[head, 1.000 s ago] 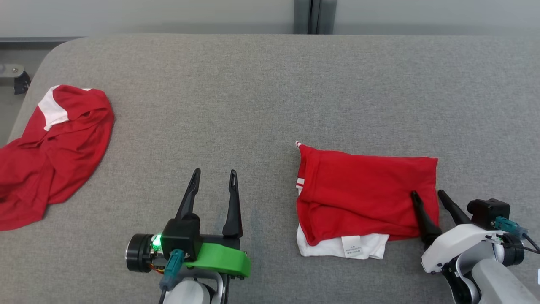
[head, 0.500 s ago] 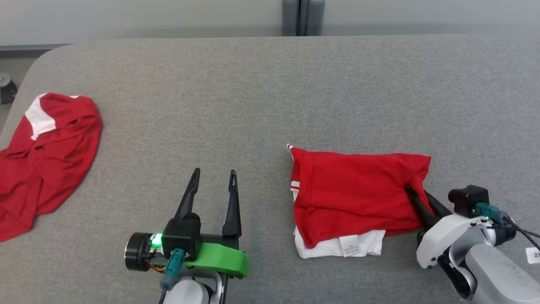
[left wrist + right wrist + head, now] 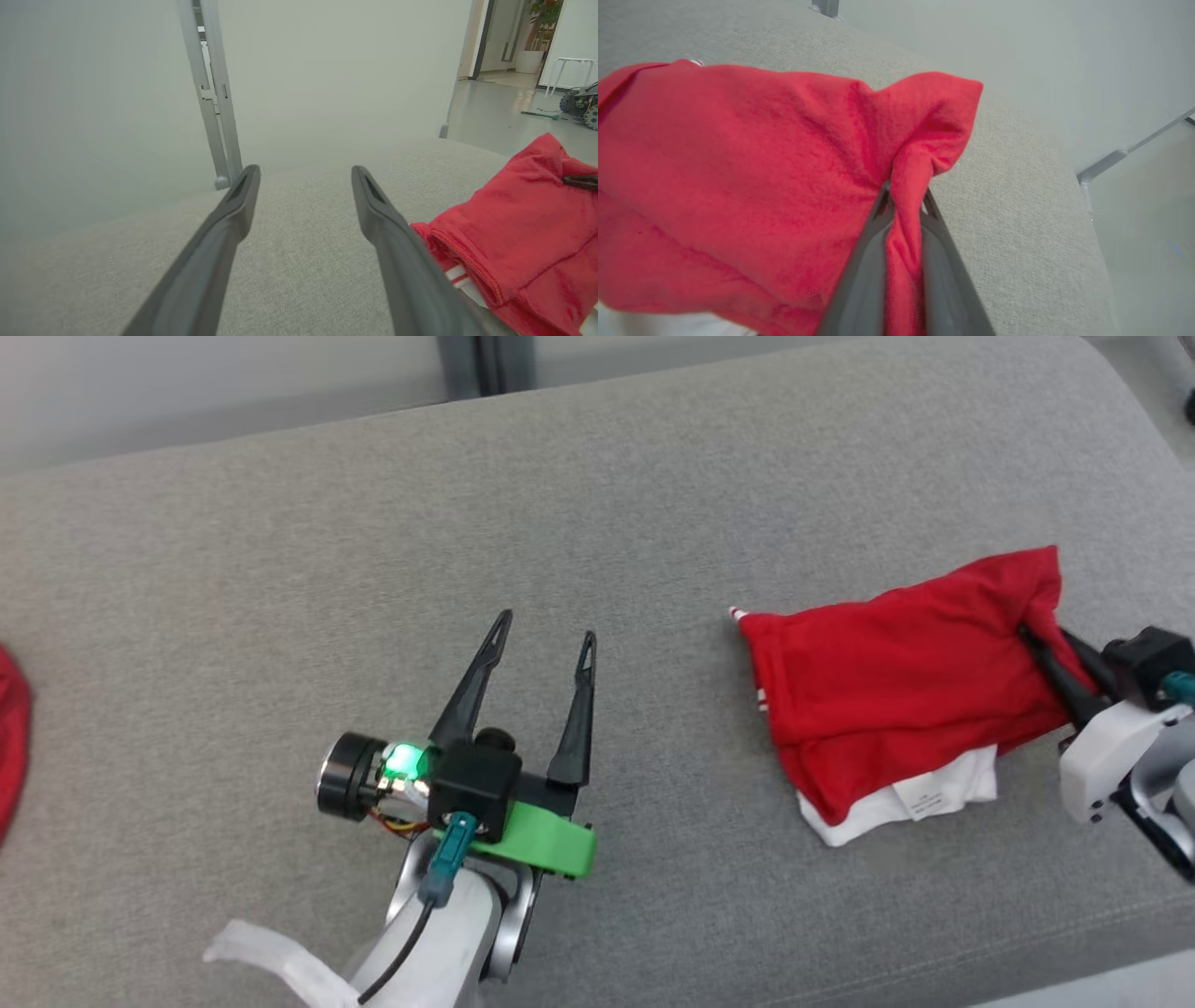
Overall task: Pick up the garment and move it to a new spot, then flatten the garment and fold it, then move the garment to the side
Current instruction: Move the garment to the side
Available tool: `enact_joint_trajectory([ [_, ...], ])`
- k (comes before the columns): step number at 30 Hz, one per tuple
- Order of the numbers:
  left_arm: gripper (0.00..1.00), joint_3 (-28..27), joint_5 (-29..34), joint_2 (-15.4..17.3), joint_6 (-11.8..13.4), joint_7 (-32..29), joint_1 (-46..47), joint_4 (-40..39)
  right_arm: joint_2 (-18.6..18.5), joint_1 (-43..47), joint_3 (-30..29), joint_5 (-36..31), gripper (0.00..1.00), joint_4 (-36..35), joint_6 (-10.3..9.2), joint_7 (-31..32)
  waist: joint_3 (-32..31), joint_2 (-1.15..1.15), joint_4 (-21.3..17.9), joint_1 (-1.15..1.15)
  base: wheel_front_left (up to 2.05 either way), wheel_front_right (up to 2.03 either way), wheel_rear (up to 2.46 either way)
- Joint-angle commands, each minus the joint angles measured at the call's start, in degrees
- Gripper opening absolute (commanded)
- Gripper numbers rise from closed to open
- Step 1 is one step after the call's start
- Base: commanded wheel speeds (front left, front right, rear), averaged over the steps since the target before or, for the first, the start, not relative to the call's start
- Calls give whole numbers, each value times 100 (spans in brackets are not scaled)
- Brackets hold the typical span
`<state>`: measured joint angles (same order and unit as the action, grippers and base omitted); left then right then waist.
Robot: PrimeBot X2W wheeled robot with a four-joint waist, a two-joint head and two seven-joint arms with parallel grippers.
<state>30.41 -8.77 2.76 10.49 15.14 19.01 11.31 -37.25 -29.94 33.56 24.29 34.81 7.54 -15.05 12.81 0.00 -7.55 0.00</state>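
1. Our right hand (image 3: 1046,639) is closed on the garment (image 3: 906,681), gripping its far right corner at the right edge of the head view.
2. In the right wrist view, the two dark fingers (image 3: 864,280) of the right hand (image 3: 906,191) stand nearly together. A bunched ridge of red cloth is pinched between them, and the corner flares out just past the tips.
3. The garment (image 3: 738,163) is red and folded into a rough rectangle. It lies on the right part of the grey bench (image 3: 373,523), with its held corner pulled up into a peak.
4. A white layer (image 3: 966,782) shows below the garment's near edge, and on it is a small label (image 3: 924,795) with print too fine to read.
5. Our left hand (image 3: 549,625) is wide open and holds nothing. Its fingers are spread over bare bench near the middle of the head view, well apart from the garment.
6. In the left wrist view, the left hand (image 3: 304,169) points across the bench toward a pale wall. The garment (image 3: 523,242) lies off to its right, beyond the right finger.
7. A second red cloth (image 3: 11,737) is partly visible at the left edge of the head view, far from both hands.
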Motion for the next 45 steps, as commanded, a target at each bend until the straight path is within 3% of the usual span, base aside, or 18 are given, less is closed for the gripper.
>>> enact_joint_trajectory([
  [1, 100, 71, 91, 29, -42, 1, 249, 71, -134, -226, 20, -7, 0, 36, -10, -19, 584, 0, -554, 0, 0, 0, 0],
  [9, 100, 564, 278, 32, -122, 1, 1361, 459, -731, -1047, -205, -12, 0, 432, -10, -19, 1429, 0, -842, 0, 0, 0, 0],
  [17, 100, 941, 166, 31, 18, 1, 2097, 654, -832, -1592, -916, -100, 0, 980, -10, -20, 1917, 0, -676, 0, 0, 0, 0],
  [24, 100, 1129, 39, 30, 202, 1, 2237, 590, -886, -1667, -1123, -266, 0, 1338, -10, -19, 1998, 0, -422, 0, 0, 0, 0],
  [25, 100, 1136, 22, 29, 223, 1, 2231, 588, -872, -1685, -1128, -308, 29, 1411, -10, -19, 1984, 0, -394, 0, 0, 0, 0],
  [26, 100, 1137, 10, 27, 239, 1, 2220, 582, -860, -1717, -1153, -329, 100, 1425, -10, -20, 1968, 0, -373, 0, 0, 0, 0],
  [35, 100, 1003, -124, 27, 266, 1, 1855, 403, -708, -1555, -1422, -445, 100, 1311, -10, -20, 1323, 0, -181, 0, 0, 0, 0],
  [45, 100, 248, -276, 33, 188, 1, 851, 71, -237, -882, -1616, -194, 100, 6, -10, -19, 175, 0, 215, 0, 0, 0, 0],
])
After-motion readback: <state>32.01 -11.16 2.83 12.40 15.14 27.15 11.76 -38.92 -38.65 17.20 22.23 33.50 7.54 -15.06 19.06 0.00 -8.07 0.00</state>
